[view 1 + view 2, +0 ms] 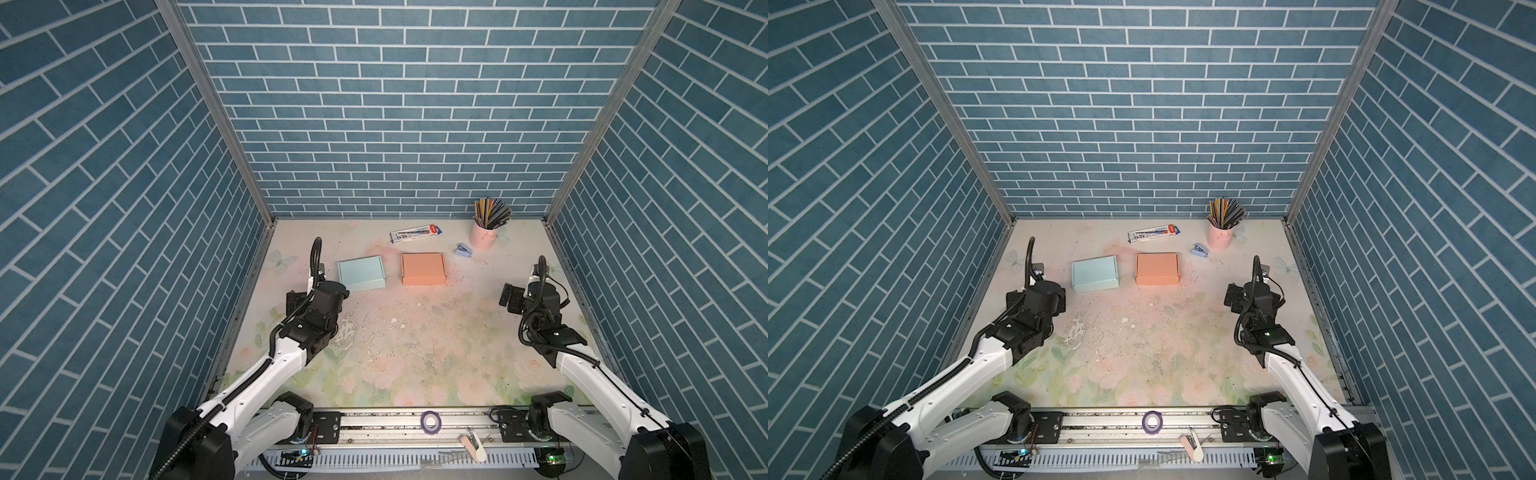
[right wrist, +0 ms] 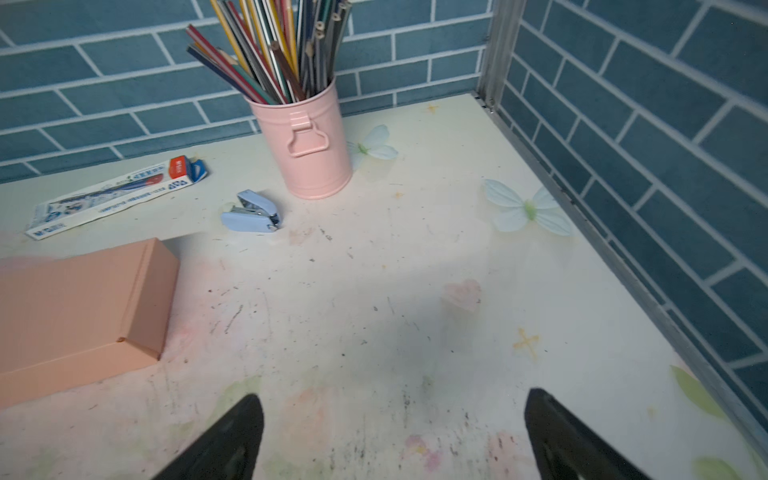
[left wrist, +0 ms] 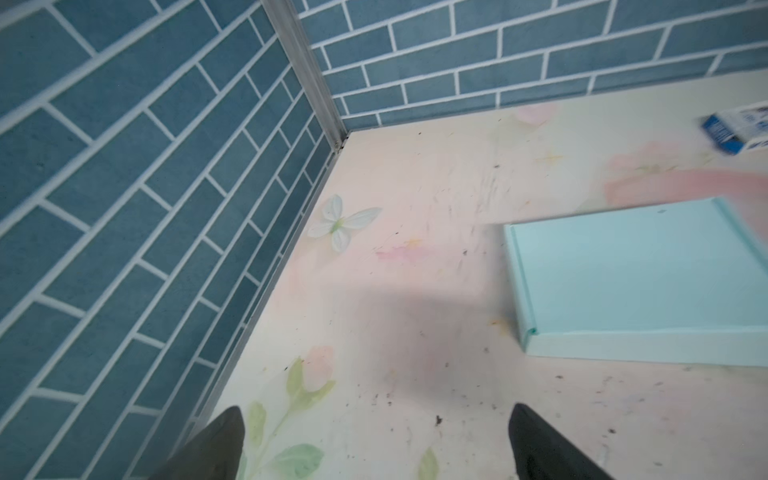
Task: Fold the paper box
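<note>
L gripper (image 3: 374, 409) & R gripper (image 2: 395, 395) both spread wide, empty — above floral tabletop (image 1: 415, 332). Pale-blue flat paper box (image 1: 360, 273) sits nr L gripper, orange paper box (image 1: 422, 269) beside it, apart; both seemingly closed.

Three sides are closed in by walls (image 1: 399, 104) papered in blue brick with white joints, joined by metal corner posts (image 1: 218, 112). The tabletop (image 1: 415, 332) is covered with a pale floral print, scuffed and speckled at mid-table.
</note>
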Robot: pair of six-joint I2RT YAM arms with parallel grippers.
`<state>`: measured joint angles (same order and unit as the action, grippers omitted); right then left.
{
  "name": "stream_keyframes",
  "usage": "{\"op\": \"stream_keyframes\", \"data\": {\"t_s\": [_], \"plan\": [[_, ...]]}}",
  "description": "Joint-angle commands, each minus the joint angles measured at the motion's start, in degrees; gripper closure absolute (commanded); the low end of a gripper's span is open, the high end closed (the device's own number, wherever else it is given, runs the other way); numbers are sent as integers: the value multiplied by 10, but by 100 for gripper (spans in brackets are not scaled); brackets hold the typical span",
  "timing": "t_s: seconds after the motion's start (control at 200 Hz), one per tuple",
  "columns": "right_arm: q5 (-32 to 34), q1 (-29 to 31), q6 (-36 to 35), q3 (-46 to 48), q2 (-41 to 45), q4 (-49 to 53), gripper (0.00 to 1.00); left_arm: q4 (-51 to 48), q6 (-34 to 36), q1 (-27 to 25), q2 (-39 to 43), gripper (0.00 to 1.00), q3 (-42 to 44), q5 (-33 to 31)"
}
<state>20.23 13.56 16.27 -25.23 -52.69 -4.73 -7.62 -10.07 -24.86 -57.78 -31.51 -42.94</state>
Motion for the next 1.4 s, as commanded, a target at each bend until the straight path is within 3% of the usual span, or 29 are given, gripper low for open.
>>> {"op": "stream_keyframes", "data": {"t_s": [0.0, 0.195, 0.395, 0.75, 1.395], "plan": [[76, -5, -29, 42, 32, -72, 1, 115, 50, 17, 10, 1, 43, -30], [88, -15, -62, 52, 33, -83, 1, 203, 84, 48, -6, 1, 79, -3], [53, -24, -104, 78, 6, -137, 1, 302, 108, 84, -55, 1, 105, 35], [20, -58, -100, 92, -155, -327, 1, 464, 135, 117, -165, 1, 113, 90], [-1, -103, -130, 68, -264, -447, 1, 555, 148, 146, -265, 1, 92, 130]]}}
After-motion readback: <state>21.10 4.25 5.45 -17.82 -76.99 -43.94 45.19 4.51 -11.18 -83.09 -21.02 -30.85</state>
